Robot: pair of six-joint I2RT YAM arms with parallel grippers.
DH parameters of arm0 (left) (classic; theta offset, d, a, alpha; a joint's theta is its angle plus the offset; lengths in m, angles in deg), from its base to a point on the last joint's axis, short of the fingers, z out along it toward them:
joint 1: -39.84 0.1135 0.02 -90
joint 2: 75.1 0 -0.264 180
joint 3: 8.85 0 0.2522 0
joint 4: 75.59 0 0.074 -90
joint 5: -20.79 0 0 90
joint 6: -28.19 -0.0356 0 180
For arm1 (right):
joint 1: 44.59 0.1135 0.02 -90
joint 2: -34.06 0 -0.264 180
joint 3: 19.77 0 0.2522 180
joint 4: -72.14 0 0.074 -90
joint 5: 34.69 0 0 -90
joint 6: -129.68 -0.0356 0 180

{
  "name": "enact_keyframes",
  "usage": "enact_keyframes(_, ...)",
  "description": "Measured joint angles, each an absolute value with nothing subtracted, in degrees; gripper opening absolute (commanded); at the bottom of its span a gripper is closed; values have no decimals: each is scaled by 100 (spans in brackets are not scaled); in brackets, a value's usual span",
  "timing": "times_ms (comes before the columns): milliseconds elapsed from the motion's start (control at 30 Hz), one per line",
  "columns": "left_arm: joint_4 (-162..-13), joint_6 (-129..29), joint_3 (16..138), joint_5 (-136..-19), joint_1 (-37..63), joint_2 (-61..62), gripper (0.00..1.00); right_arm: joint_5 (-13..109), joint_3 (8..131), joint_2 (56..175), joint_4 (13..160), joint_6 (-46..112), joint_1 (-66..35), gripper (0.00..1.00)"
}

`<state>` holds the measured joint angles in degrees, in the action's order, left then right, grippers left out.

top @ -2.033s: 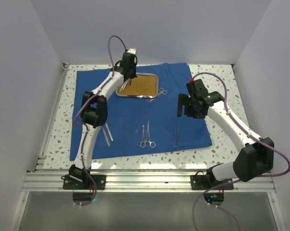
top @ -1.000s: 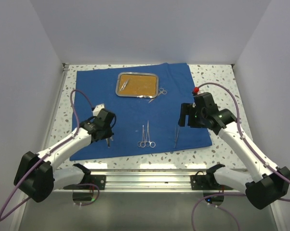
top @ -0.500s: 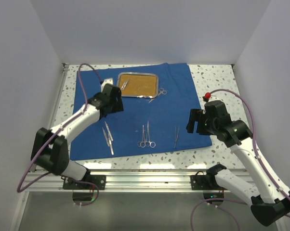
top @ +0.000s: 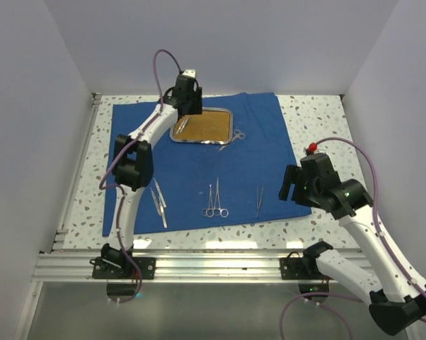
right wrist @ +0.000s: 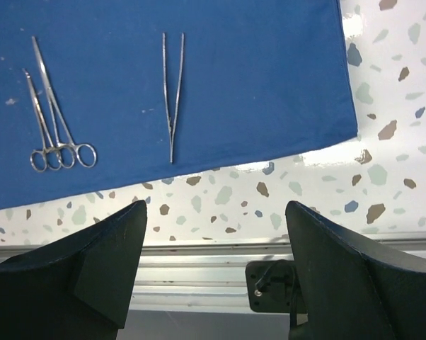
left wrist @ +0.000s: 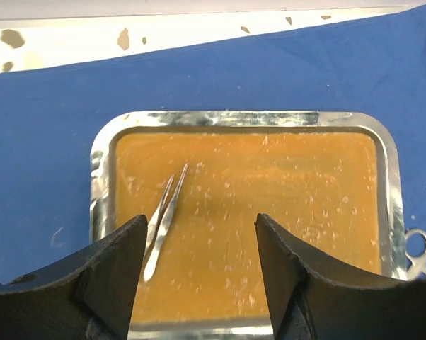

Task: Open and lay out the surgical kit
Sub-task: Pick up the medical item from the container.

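Observation:
The royal-blue cloth (top: 269,142) lies spread flat on the table. At its back sits the steel tray (top: 211,139) with the orange-brown inside (left wrist: 284,205), and two tweezers (left wrist: 165,216) lie in its left part. My left gripper (top: 185,113) hovers open over the tray, holding nothing (left wrist: 199,218). Scissors (top: 235,136) lie by the tray's right edge. On the front of the cloth lie three tweezers (top: 158,202), ring-handled clamps (top: 214,200) and another pair of tweezers (top: 259,200). My right gripper (top: 289,185) is open and empty near the cloth's front right corner (right wrist: 214,205).
Speckled terrazzo table (top: 319,120) shows around the cloth. An aluminium rail (right wrist: 199,248) runs along the near edge, with the right arm's base bracket (right wrist: 269,283) on it. White walls close in the left, back and right sides.
The left gripper opened at the front left of the cloth, leaving tweezers there. It then swung back over the tray. The right arm drew back toward the near right.

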<state>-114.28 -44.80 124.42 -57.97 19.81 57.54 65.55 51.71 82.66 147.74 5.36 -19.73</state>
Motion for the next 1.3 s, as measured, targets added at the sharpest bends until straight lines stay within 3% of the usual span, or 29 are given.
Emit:
enact_keyframes(500,-11423,-4596,13209,-6431,2042,6980,61,6749,5435,9418,14840,184,-1973,83)
enact_keyframes(1300,-11275,-4486,13194,-6850,2724,6932,55,6732,5494,10344,14149,175,-1973,83)
